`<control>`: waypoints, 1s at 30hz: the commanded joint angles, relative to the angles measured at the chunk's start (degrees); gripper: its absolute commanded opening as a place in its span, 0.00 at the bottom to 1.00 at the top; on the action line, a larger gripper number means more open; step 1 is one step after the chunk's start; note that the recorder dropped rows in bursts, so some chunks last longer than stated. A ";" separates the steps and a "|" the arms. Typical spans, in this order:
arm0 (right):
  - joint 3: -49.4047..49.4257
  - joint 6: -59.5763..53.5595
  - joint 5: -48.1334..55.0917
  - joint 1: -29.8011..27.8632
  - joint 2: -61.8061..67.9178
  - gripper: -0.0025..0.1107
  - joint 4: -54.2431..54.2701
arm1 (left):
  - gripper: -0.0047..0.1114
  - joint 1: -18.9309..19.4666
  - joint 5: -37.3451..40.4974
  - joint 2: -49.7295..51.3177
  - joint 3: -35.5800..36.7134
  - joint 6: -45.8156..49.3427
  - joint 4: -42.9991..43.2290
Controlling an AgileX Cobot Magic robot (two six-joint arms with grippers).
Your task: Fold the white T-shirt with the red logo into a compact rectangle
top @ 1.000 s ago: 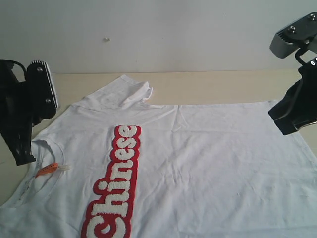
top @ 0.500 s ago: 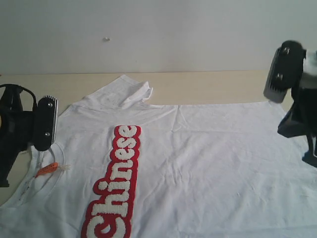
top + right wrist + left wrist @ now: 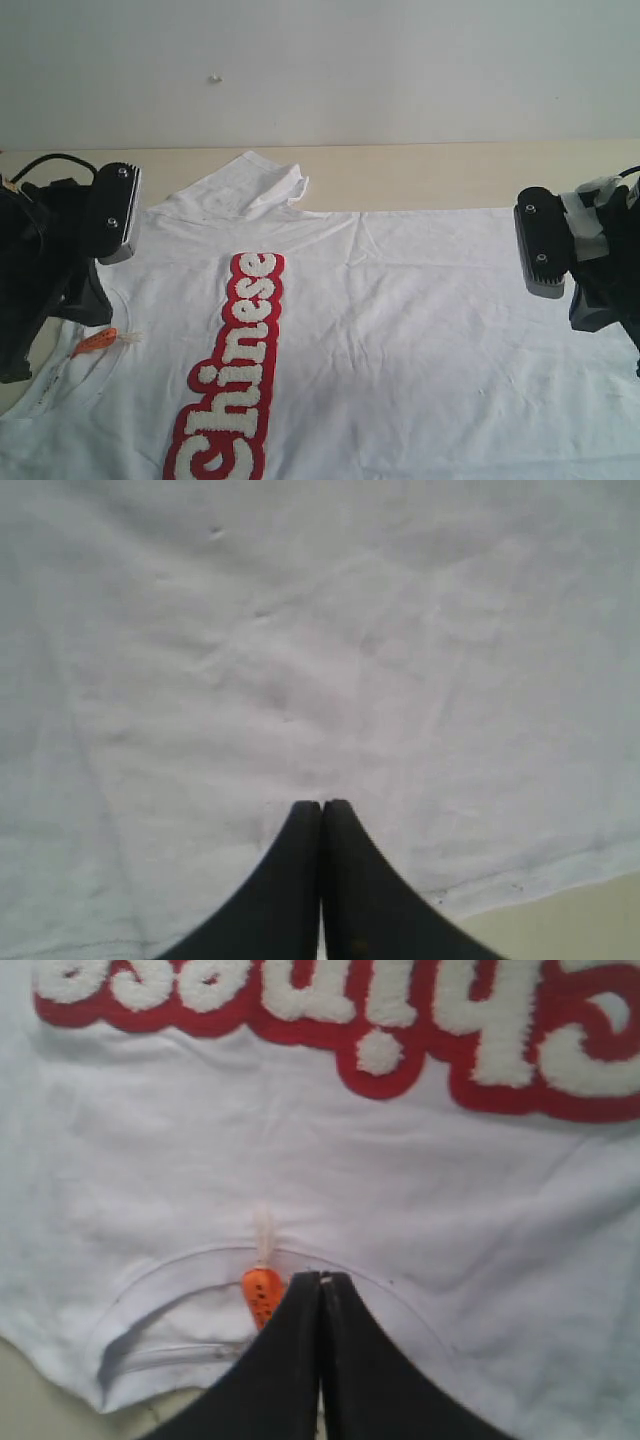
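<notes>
I see the white T-shirt (image 3: 430, 320) lying spread on the bench (image 3: 430, 175), with the red logo (image 3: 236, 370) running along its chest. My left end effector (image 3: 320, 1282) is pressed together and holds nothing, over the collar (image 3: 180, 1265) just beside the orange tag (image 3: 259, 1298). My right end effector (image 3: 321, 807) is also pressed together and empty, over plain cloth near the shirt's edge.

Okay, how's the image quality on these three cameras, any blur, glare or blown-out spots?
Exterior view: soft even light, no glare, the white T-shirt slightly washed out; left wrist view: mildly soft, the red logo legible, left gripper a featureless dark shape; right wrist view: hazy, low contrast.
</notes>
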 commanded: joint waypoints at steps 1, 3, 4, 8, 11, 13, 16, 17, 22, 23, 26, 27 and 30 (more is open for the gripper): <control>-1.99 -0.79 0.78 0.06 1.61 0.02 -0.40 | 0.04 1.67 5.48 2.52 -0.70 0.42 -0.59; -3.31 -0.79 1.57 0.06 2.08 0.02 -0.10 | 0.04 1.68 5.62 3.27 -0.70 0.42 0.71; -3.99 -0.79 1.90 0.06 2.18 0.02 -0.10 | 0.04 1.68 5.50 3.53 -0.70 0.42 1.19; -5.13 -0.68 1.77 -0.23 2.75 0.02 -0.49 | 0.04 1.68 3.41 4.42 -0.70 0.42 2.77; -5.13 0.09 1.58 -1.02 3.50 0.02 -0.92 | 0.04 1.68 1.97 5.10 -0.70 0.42 3.28; -5.13 2.54 1.17 -1.69 4.27 0.02 -1.17 | 0.04 1.68 0.93 5.45 -0.70 0.42 3.28; -5.13 6.35 -1.27 -1.88 5.14 0.02 -1.80 | 0.04 1.68 -0.24 5.62 -0.70 0.42 3.28; -5.13 7.92 -2.59 -1.88 5.21 0.02 -1.80 | 0.04 1.68 -0.69 5.62 -0.70 0.42 3.18; -5.13 11.21 -4.93 -1.88 5.46 0.17 -1.81 | 0.06 1.68 -1.82 5.62 -0.70 0.30 1.62; -5.13 11.21 -5.24 -1.88 5.46 0.24 -1.81 | 0.08 1.68 -1.82 5.62 -0.70 0.30 1.52; -5.13 11.34 -5.67 -1.88 5.46 0.51 -1.69 | 0.21 1.68 -1.82 5.62 -0.70 0.30 1.52; -5.13 11.34 -5.57 -1.88 5.46 0.59 -1.69 | 0.27 1.68 -1.82 5.62 -0.70 0.30 1.52; -4.86 11.34 -5.56 -1.88 5.46 0.76 -1.44 | 0.46 1.68 -2.12 5.62 -0.70 0.30 1.52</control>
